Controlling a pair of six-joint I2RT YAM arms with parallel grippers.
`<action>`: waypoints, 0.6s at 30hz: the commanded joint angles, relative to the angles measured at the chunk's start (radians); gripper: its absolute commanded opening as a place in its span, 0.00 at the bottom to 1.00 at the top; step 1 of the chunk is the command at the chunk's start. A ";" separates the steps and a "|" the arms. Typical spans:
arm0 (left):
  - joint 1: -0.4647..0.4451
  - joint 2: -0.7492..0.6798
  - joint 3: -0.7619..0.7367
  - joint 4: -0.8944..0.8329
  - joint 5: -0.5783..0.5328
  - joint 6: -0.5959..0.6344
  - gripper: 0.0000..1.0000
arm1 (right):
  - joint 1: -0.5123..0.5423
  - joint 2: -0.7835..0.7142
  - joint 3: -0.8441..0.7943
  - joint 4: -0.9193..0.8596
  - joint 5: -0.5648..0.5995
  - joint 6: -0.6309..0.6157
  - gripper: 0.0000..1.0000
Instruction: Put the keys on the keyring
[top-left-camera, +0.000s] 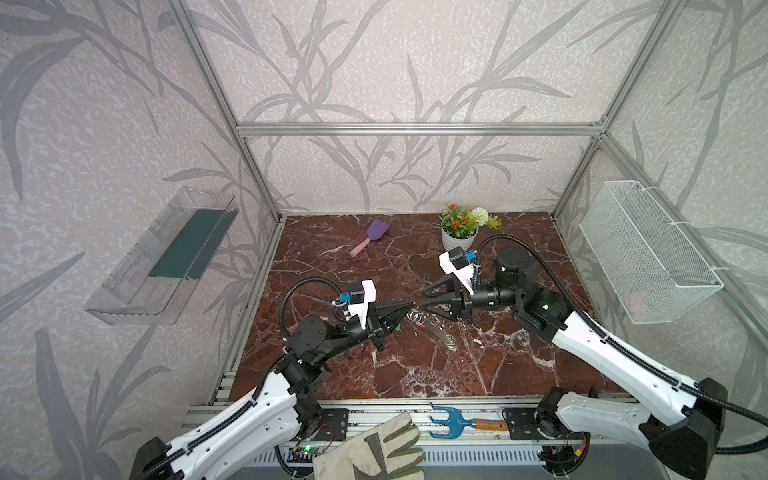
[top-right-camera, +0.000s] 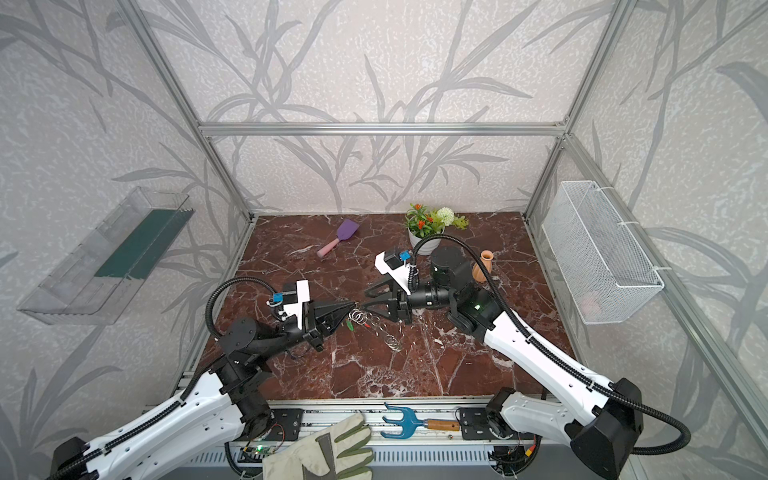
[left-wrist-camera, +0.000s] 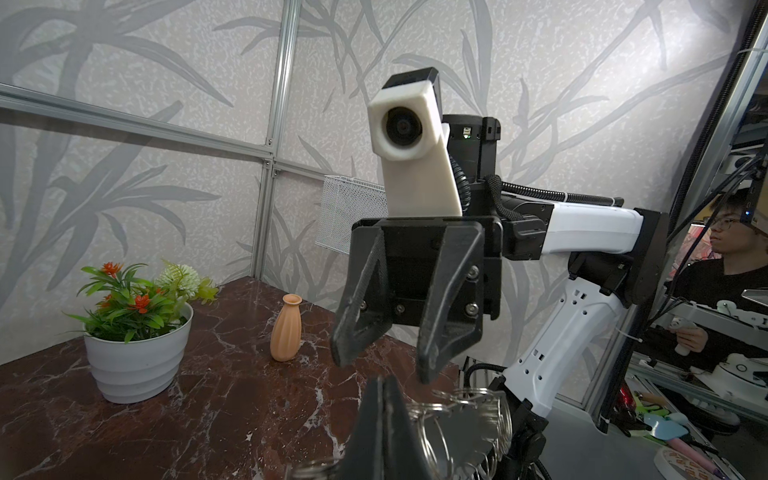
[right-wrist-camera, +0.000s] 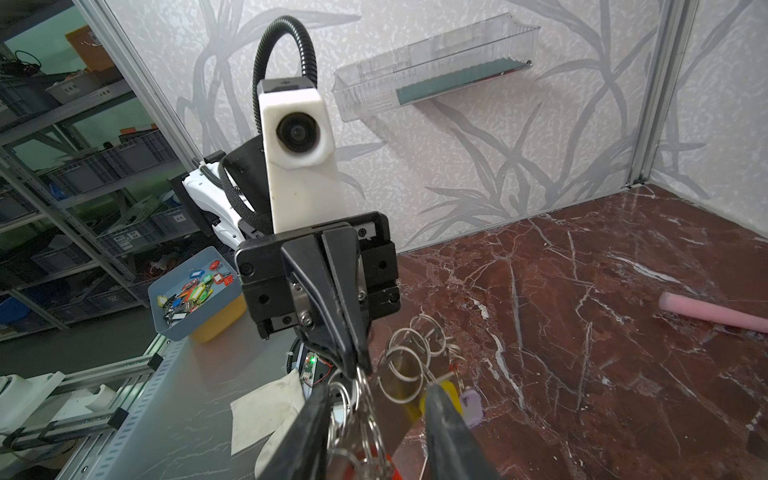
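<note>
The keyring (top-left-camera: 436, 328) (top-right-camera: 380, 328) is a grey band fringed with silver rings, hanging in the air above the middle of the marble table. My left gripper (top-left-camera: 409, 306) (top-right-camera: 353, 304) (left-wrist-camera: 383, 384) is shut on one silver ring at the band's raised end. In the right wrist view the ring hangs from its tips (right-wrist-camera: 355, 361). My right gripper (top-left-camera: 422, 300) (top-right-camera: 364, 301) (right-wrist-camera: 376, 386) faces it tip to tip. It is open, with rings between its fingers. Keys hang on the keyring (right-wrist-camera: 401, 361): yellow (right-wrist-camera: 451, 395), lilac (right-wrist-camera: 471, 401), red (right-wrist-camera: 390, 465) and green (top-right-camera: 351, 326).
At the back stand a potted plant (top-left-camera: 457, 239) and an orange vase (top-right-camera: 482, 266), with a purple scoop (top-left-camera: 372, 235) lying nearby. A wire basket (top-left-camera: 648, 266) hangs on the right wall, a clear tray (top-left-camera: 166, 257) on the left. A glove (top-left-camera: 374, 453) and blue rake (top-left-camera: 451, 422) lie on the front rail.
</note>
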 joint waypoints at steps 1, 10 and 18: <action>-0.005 -0.006 0.034 0.055 0.010 -0.011 0.00 | 0.013 0.014 0.032 -0.032 -0.015 -0.032 0.38; -0.007 -0.006 0.037 0.048 0.012 -0.011 0.00 | 0.022 0.033 0.034 -0.030 -0.013 -0.036 0.23; -0.005 -0.014 0.041 0.034 0.018 -0.010 0.00 | 0.024 0.040 0.033 -0.024 -0.016 -0.037 0.05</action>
